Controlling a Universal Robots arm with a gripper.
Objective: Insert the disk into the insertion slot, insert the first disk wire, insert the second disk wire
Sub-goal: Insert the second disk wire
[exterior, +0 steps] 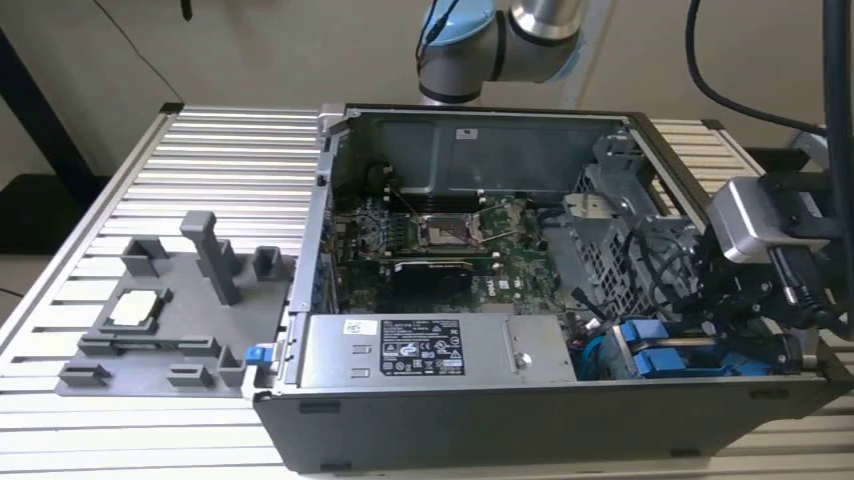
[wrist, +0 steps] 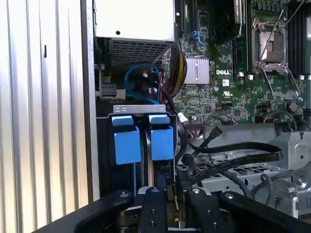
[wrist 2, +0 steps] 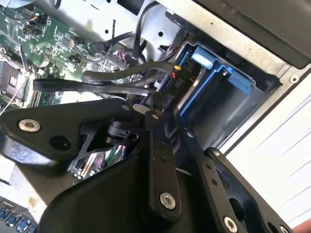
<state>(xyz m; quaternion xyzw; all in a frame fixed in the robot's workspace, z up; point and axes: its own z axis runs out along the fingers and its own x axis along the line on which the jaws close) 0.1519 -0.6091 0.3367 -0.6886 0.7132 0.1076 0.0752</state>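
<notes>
Exterior view: the open grey metal computer case (exterior: 534, 400) lies on the ribbed aluminium counter (exterior: 227, 160). My tool (exterior: 767, 300) hangs over the case corner at the exterior view's right, above the blue plastic disk caddies (exterior: 661, 355). In the first wrist view, two blue caddies (wrist: 141, 136) sit side by side in the grey metal insertion slot (wrist: 141, 109), directly ahead of my tool (wrist: 175, 204). In the second wrist view, my tool's black fingers (wrist 2: 155, 111) are part open beside a black flat disk wire (wrist 2: 121, 70), its connector near the blue-framed disk (wrist 2: 204, 73).
</notes>
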